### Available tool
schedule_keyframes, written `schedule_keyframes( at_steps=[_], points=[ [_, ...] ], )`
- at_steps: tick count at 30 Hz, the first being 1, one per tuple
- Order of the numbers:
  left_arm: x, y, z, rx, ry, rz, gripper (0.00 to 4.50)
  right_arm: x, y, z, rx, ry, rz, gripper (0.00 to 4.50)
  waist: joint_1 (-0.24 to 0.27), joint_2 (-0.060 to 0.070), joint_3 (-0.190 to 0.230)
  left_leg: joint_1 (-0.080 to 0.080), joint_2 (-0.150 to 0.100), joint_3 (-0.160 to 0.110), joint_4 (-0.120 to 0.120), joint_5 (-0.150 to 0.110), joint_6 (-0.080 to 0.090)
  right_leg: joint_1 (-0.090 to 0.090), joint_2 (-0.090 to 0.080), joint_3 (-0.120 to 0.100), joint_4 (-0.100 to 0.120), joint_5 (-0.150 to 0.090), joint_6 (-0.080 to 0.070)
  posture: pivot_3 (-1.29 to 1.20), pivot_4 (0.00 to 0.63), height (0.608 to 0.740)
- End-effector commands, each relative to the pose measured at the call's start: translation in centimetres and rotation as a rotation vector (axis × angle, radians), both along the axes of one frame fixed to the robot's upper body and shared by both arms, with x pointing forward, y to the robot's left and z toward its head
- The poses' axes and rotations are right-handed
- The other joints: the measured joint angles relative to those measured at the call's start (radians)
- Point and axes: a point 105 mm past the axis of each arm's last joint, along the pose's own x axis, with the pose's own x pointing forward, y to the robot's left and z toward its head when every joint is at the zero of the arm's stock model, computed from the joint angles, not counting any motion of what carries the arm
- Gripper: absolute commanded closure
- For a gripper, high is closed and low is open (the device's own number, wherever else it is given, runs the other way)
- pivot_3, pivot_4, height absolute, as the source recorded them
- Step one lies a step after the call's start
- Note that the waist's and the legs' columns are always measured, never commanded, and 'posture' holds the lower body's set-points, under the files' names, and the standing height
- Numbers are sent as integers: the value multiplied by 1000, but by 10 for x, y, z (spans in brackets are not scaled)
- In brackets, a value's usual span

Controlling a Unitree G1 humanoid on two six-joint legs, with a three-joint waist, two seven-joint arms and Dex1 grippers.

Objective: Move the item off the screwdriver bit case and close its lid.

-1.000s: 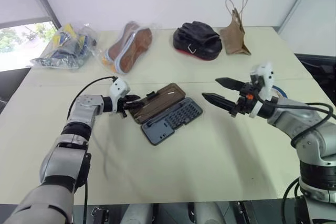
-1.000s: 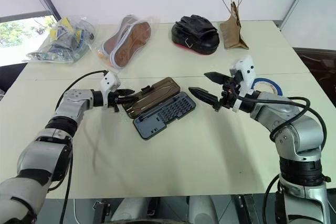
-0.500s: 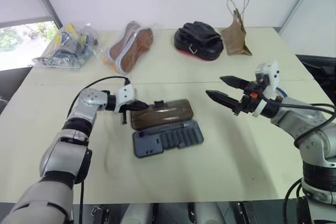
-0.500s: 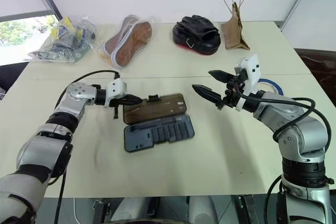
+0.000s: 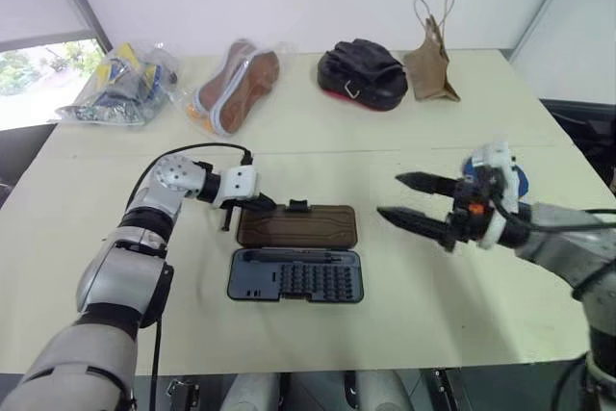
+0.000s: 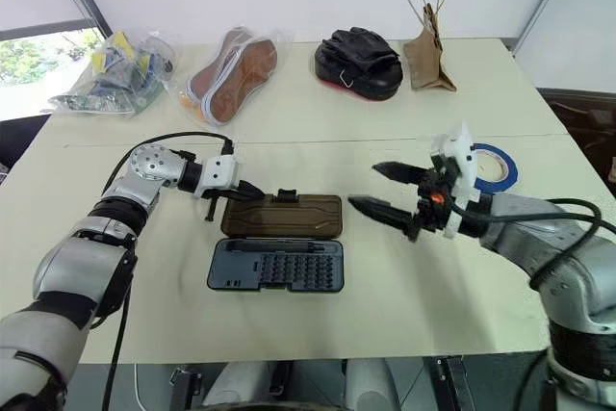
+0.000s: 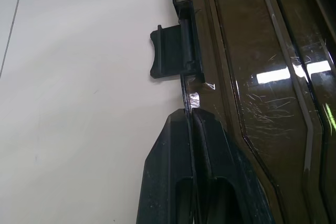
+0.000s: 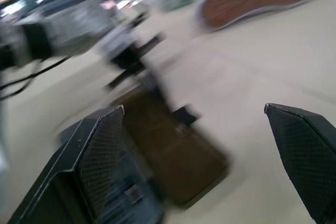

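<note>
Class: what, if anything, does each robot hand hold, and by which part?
The left hand pinches the brown lid by its edge, near the latch. The right hand is open, holding nothing.

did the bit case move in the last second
Yes. The bit case swung from slanted to parallel with the table seam.

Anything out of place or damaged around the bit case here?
Nothing spilled or broken. The screwdriver bit case lies wide open, its lid flat on the table with nothing resting on it, its end pinched by the left gripper.
</note>
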Motion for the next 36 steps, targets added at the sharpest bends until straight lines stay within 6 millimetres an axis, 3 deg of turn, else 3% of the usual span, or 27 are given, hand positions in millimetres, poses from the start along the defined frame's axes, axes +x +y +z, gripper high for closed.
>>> schedule_keyframes(
  at_steps=[1,6,7,9,12,14,17,19,21,23,26,31,34,36],
  points=[
    [3,11,-1,7,2,60,4433,-14,5,5,-29,-11,68,0,0,0,0,1,0,0,0,0,0,1,0,0,0,0,0,0,150,740],
    [4,12,-1,-7,17,77,4433,-10,6,6,-26,-13,74,0,-1,0,0,2,0,0,1,0,0,2,0,0,0,0,1,0,150,740],
    [5,12,-1,-10,11,81,4178,-10,6,6,-26,-12,75,0,-1,0,0,2,0,0,1,0,0,2,0,0,0,0,1,0,150,740],
    [5,12,0,-10,4,83,3577,-9,7,6,-26,-11,80,0,0,0,0,2,0,0,1,0,0,2,0,0,1,0,1,0,150,740],
    [12,12,8,-26,-61,113,2074,-7,7,5,-28,-10,79,0,1,0,0,2,0,0,1,0,0,2,0,0,0,0,1,0,150,740],
    [19,10,24,-103,-86,149,1112,-7,6,5,-31,-9,79,0,4,0,0,2,0,0,1,0,0,2,0,0,0,0,1,0,150,740],
    [27,12,55,-244,-86,204,1112,-8,5,3,-43,-9,76,0,5,-1,1,1,0,0,1,0,0,2,0,0,0,0,1,0,150,740],
    [27,19,88,-426,64,239,1112,-9,3,3,-42,-7,71,0,4,-3,2,0,0,-1,2,0,0,1,0,-1,0,0,1,0,150,740],
    [11,28,117,-565,241,202,1112,-9,2,2,-36,-3,68,0,-2,-3,2,-6,2,-3,10,-1,2,-1,2,-3,2,0,1,0,150,740],
    [-16,32,128,-591,349,169,1112,-9,1,1,-30,1,66,0,-21,-2,2,-6,2,-2,11,-2,4,-1,3,-3,2,0,1,0,150,740],
    [-49,32,122,-568,419,173,1112,-8,2,-1,-23,5,69,0,-35,2,0,-4,2,0,11,-4,7,0,2,1,1,0,2,0,150,740],
    [-99,37,88,-496,481,251,1112,0,5,-2,-22,2,81,0,-27,0,1,-3,4,1,11,-4,5,0,2,2,2,0,1,0,150,740],
    [-122,38,70,-450,490,280,1958,6,6,-1,-34,-9,97,0,-20,1,1,-3,5,1,11,-4,4,0,3,2,1,0,1,0,150,740],
    [-128,37,66,-459,479,299,3015,11,6,-1,-45,-14,106,0,-11,1,1,-3,5,0,11,-3,4,1,3,1,1,0,0,0,150,740]
  ],
)
